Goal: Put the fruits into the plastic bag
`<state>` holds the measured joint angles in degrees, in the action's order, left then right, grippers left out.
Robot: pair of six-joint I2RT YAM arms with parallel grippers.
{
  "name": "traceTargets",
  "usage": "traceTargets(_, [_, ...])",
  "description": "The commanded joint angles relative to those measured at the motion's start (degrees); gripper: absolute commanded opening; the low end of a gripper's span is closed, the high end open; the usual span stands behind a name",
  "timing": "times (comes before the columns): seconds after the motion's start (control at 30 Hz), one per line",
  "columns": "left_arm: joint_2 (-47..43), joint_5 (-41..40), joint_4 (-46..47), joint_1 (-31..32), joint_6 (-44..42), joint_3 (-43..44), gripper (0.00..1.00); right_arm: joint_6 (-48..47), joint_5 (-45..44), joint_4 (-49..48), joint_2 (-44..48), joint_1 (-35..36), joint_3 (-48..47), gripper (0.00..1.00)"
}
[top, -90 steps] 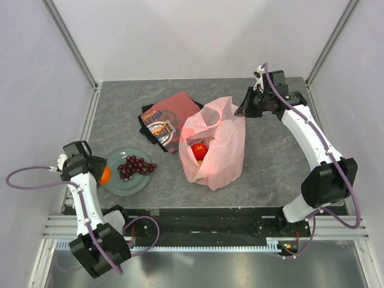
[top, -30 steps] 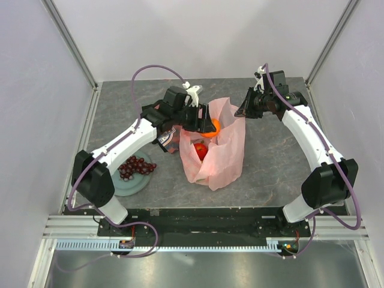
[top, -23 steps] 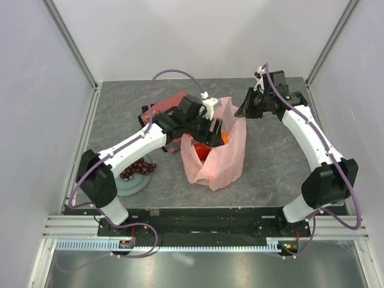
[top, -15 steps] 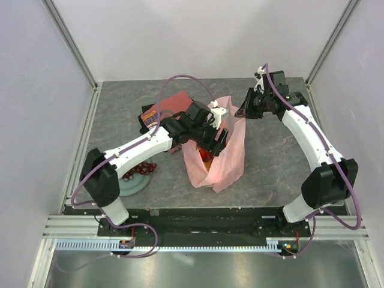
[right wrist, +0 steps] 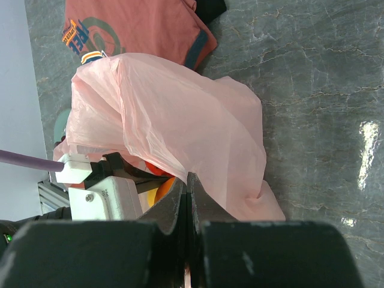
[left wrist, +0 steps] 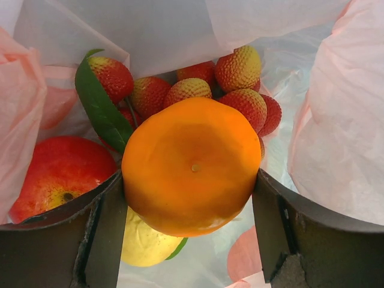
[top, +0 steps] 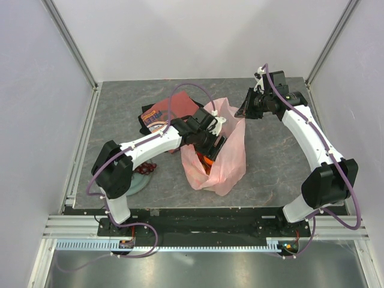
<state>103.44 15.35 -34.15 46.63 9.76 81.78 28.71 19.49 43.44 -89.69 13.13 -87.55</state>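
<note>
In the top view the plastic bag [top: 231,153] stands at the centre of the grey table [top: 270,162], its mouth open toward the upper left. The left gripper [top: 211,147] reaches into that mouth. The left wrist view shows its two fingers [left wrist: 102,222] pressed against either side of an orange [left wrist: 192,165], which fills the middle of the frame, held above the bag's contents. Beneath it, inside the pink film [left wrist: 336,132], lie a red apple [left wrist: 51,171] at lower left, a yellow lemon-like fruit [left wrist: 147,243] at the bottom, and a cluster of bumpy red strawberry-like pieces [left wrist: 240,69] with a green leaf [left wrist: 99,108] across the top.

The right gripper [top: 243,111] sits at the bag's upper right edge. In the right wrist view its fingers [right wrist: 174,207] are clenched together, pinching the film of the bag [right wrist: 180,120] at lower centre.

Dark grapes [top: 147,169] rest on a pale green plate [top: 135,183] at left of centre, partly hidden by the left arm. A folded red printed cloth [top: 159,117] lies just above and left of the bag.
</note>
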Motion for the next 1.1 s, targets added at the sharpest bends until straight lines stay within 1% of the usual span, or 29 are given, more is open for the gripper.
traceTargets(0.0, [0.4, -1.3, -1.3, 0.0, -2.9, 0.8, 0.6, 0.3, -0.3, -0.5, 0.7, -0.1, -1.3, 0.02])
traceTargets(0.07, [0.4, -1.4, -1.3, 0.0, -2.8, 0.8, 0.66, 0.3, -0.2, -0.5, 0.5, -0.1, -1.4, 0.02])
traceTargets(0.1, [0.3, -1.5, -1.3, 0.0, -2.8, 0.8, 0.7, 0.2, -0.2, -0.5, 0.5, 0.0, -1.4, 0.02])
traceTargets(0.17, [0.3, -1.6, -1.4, 0.0, -2.7, 0.8, 0.74, 0.3, -0.2, -0.6, 0.5, 0.0, -1.3, 0.02])
traceTargets(0.2, [0.2, -1.7, -1.4, 0.0, -2.6, 0.8, 0.86, 0.3, -0.2, -0.6, 0.5, 0.0, -1.3, 0.02])
traceTargets(0.33, [-0.2, -1.7, -1.3, 0.0, -2.6, 1.2, 0.94, 0.3, -0.2, -0.6, 0.6, -0.1, -1.2, 0.02])
traceTargets(0.63, [-4.0, -2.3, -1.7, 0.0, -0.8, 4.2, 0.97, 0.2, -0.2, -0.6, 0.4, 0.0, -1.5, 0.03])
traceTargets(0.77, [-9.2, -6.3, -2.9, 0.0, 1.4, 6.4, 0.99, 0.3, -0.3, -0.6, 0.4, -0.1, -1.4, 0.03])
traceTargets(0.83, [-11.1, -6.7, -3.1, 0.0, 1.8, 6.6, 0.99, 0.3, -0.2, -0.6, 0.3, 0.0, -1.2, 0.03])
traceTargets(0.9, [-12.7, -5.8, -4.0, -0.1, 1.8, 7.0, 0.99, 0.3, -0.1, -0.6, 0.1, 0.0, -1.2, 0.03])
traceTargets(1.07, [-15.9, 0.6, -5.8, -0.9, 0.9, 8.2, 0.99, 0.1, -0.1, -0.6, 0.1, -0.1, -1.8, 0.03])
